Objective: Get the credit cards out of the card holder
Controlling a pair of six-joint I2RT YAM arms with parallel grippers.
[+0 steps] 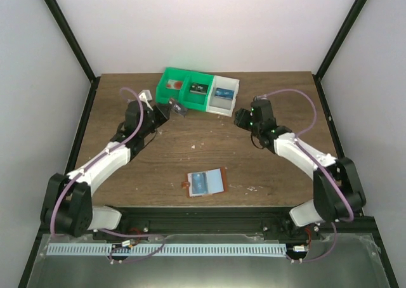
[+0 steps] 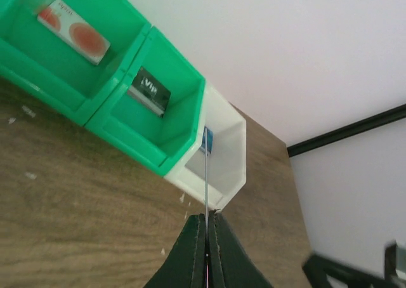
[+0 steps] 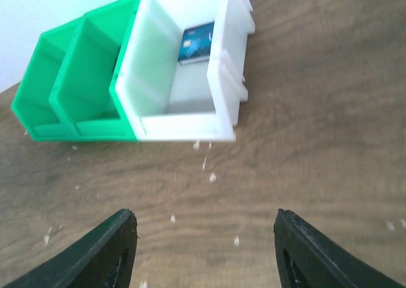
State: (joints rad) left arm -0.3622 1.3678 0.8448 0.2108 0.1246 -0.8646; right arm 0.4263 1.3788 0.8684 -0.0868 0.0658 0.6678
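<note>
Plastic card [image 2: 205,174] edge-on in left end effector [image 2: 206,218], face hidden, bin [image 2: 171,126] cropped

The letters "VIP" show in white on a dark card [image 2: 149,90] in the middle green compartment of the plastic bin [image 2: 184,129], seen from the left wrist. Print on the pale red-spotted card [image 2: 73,31] in the next compartment and on the blue card [image 3: 196,42] in the white one is too blurred to read.
</note>
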